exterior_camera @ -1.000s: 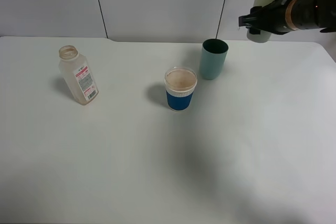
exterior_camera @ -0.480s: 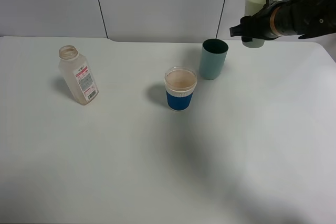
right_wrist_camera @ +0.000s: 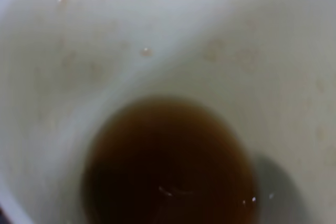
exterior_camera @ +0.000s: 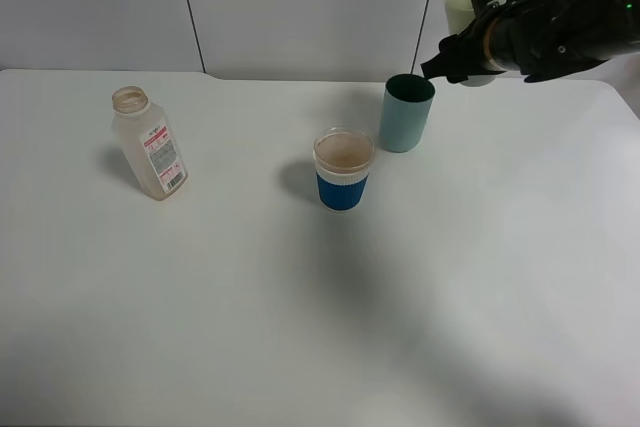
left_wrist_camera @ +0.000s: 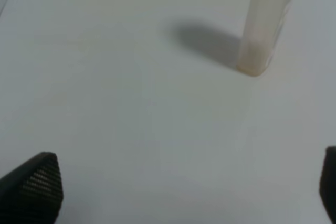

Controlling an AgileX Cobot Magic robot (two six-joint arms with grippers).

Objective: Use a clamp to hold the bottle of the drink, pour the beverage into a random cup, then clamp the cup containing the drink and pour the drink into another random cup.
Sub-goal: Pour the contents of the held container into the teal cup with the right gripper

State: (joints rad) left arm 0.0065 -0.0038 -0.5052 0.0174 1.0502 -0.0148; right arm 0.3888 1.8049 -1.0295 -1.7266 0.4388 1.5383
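Observation:
My right clamp is shut on the pale yellowish-green cup and holds it in the air, tilted, just above and to the right of the teal cup. In the right wrist view the pale cup's inner wall fills the picture, with the dark brown drink pooled at its bottom. The translucent bottle stands uncapped at the left of the table and also appears in the left wrist view, bottle. My left gripper hangs open over bare table, well short of the bottle.
A shorter blue cup with a white rim stands near the middle of the white table, left and in front of the teal cup. A grey panelled wall runs behind the table's far edge.
The right arm has carried the pale cup to the left, from beyond the teal cup's right side to nearly above its rim. The left gripper, bottle and other cups have not moved.

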